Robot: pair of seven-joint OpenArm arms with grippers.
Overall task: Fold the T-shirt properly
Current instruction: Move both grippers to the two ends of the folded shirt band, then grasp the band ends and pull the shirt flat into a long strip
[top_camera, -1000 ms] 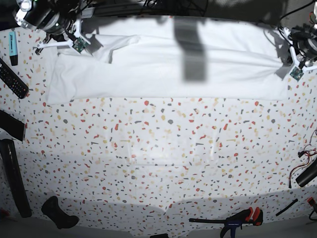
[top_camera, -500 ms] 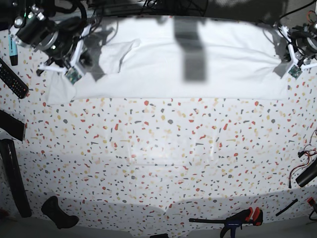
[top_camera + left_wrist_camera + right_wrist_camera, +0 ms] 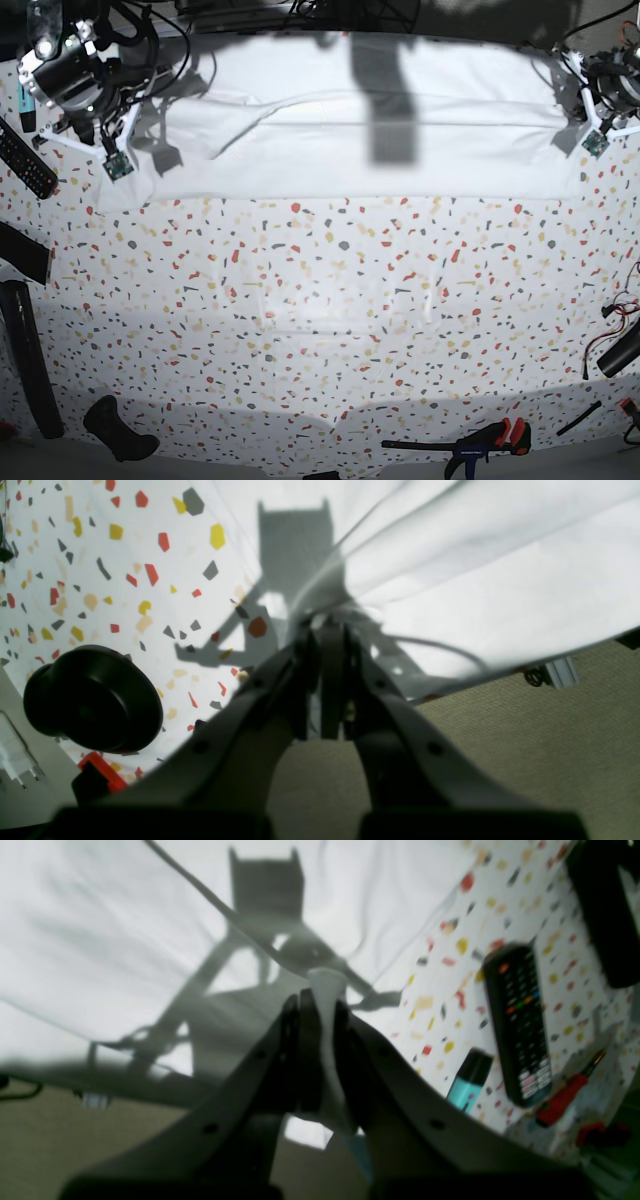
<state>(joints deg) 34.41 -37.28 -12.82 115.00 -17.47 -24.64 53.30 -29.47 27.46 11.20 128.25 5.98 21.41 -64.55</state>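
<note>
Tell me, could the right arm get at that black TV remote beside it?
Probably not now: its fingers are shut on the T-shirt. The remote lies close by, uncovered, so nothing else blocks it.

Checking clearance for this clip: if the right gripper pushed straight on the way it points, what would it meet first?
Most likely the T-shirt. The right gripper is shut on a pinch of it, and white cloth fills the view straight ahead. How far off that cloth lies is unclear; the remote sits well to one side.

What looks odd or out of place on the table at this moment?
The T-shirt lies at the table's far edge, partly hanging over it. One loose flap near the right gripper is skewed and wrinkled. Tools such as the clamp line the near edge.
</note>
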